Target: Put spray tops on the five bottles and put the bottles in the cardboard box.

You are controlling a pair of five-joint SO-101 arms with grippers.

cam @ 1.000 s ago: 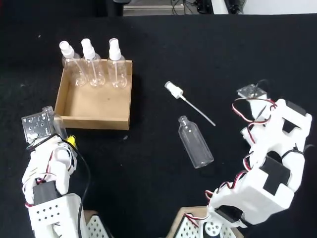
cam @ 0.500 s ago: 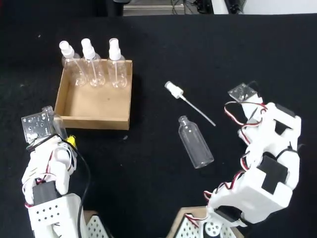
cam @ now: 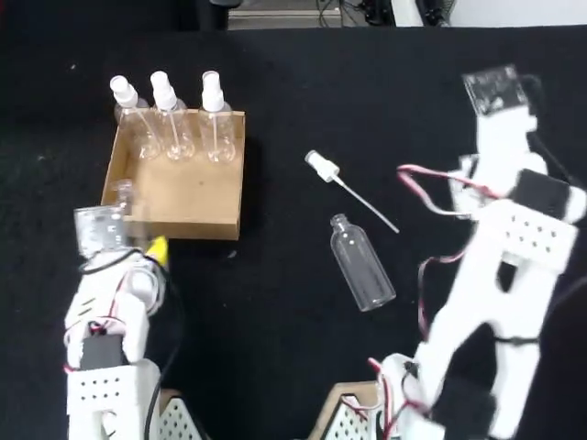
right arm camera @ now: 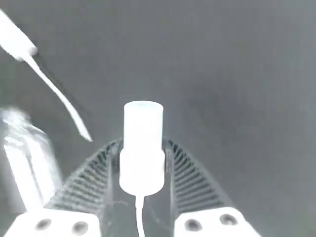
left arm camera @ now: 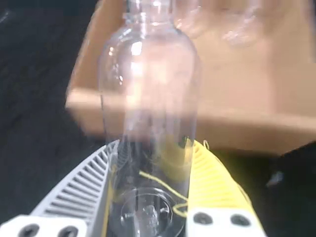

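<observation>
The cardboard box [cam: 183, 225] sits at 10 o'clock on the bench [cam: 275, 92]. Three capped bottles [cam: 172, 128] stand upright inside it along its 12 o'clock wall. The left end effector [left arm camera: 155, 148] is clamped around an uncapped bottle [left arm camera: 148, 74], whose neck is over the box's 7 o'clock corner. The right end effector [right arm camera: 142, 145] grips a spray top [right arm camera: 143, 118], raised at 2 o'clock. Near the bench's middle a loose bottle [cam: 364, 266] lies on its side, with a loose spray top [cam: 323, 166] at its 11 o'clock.
</observation>
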